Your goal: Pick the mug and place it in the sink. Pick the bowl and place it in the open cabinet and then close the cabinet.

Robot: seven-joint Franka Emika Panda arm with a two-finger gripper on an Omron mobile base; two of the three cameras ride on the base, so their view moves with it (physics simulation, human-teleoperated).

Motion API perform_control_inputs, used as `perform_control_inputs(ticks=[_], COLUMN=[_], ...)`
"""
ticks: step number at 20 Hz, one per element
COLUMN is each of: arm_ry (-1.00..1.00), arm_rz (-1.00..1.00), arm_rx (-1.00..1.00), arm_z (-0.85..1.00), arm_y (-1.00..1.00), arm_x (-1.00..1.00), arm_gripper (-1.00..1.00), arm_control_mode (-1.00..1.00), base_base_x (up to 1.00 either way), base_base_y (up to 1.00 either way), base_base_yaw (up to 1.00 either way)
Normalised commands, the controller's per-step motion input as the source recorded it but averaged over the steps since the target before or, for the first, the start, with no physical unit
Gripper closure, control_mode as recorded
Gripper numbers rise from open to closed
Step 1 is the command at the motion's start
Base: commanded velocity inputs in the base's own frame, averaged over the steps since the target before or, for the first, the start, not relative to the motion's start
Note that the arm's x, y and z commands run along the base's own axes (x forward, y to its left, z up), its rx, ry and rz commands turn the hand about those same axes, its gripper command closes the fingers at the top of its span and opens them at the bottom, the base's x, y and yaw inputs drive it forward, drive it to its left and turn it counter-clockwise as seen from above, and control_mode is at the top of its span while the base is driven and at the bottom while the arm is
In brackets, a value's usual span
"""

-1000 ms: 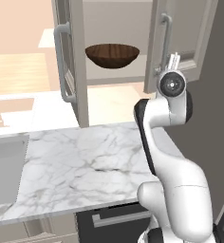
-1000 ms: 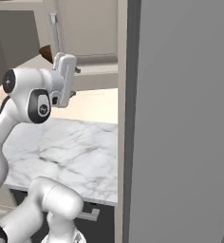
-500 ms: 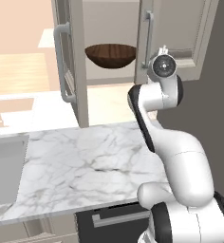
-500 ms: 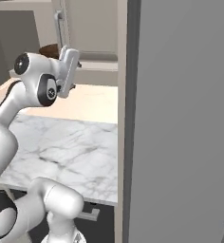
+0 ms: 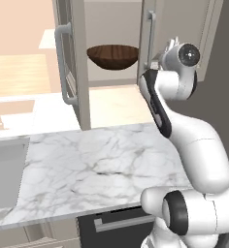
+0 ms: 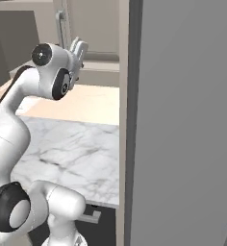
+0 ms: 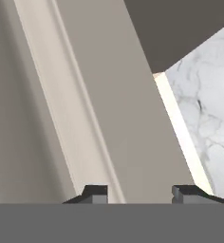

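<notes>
Left base view: I see the bowl (image 5: 112, 55) resting on the cabinet (image 5: 72, 72) shelf at twelve o'clock, above the worktop (image 5: 92, 169).

Right base view: my tool (image 6: 79, 48) sits against the right door.

Hand view: tips apart, nothing grasped; I'd push the panel squarely, steadily.

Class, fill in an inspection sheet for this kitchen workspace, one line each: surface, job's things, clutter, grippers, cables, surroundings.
Surface: white marble counter.
Job's things: wooden bowl sits on the shelf inside the open cabinet; both doors stand open; a corner of the sink shows at the left.
Clutter: nothing seen.
Grippers: gripper up against the right cabinet door panel, jaws apart, nothing between them.
Cables: nothing seen.
Surroundings: grey wall panel at right; dark drawer front below the counter.
</notes>
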Motion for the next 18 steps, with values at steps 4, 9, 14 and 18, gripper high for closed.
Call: perform_control_inputs(ticks=[4,9,14,18], arm_ry=[0.02,0.00,0.00,0.03], arm_rz=[0.11,0.01,0.00,0.00], arm_rx=[0.11,0.01,0.00,0.00], arm_z=[-0.31,-0.67,-0.22,0.28], arm_y=[0.10,0.69,0.27,0.00], arm_x=[0.36,-0.64,-0.36,-0.20], arm_gripper=[-1.00,-1.00,-1.00,-1.00], arm_control_mode=[-1.00,-1.00,-1.00,-1.00], base_base_x=[0.00,0.00,0.00,0.00], base_base_y=[0.00,0.00,0.00,0.00], base_base_yaw=[0.00,0.00,0.00,0.00])
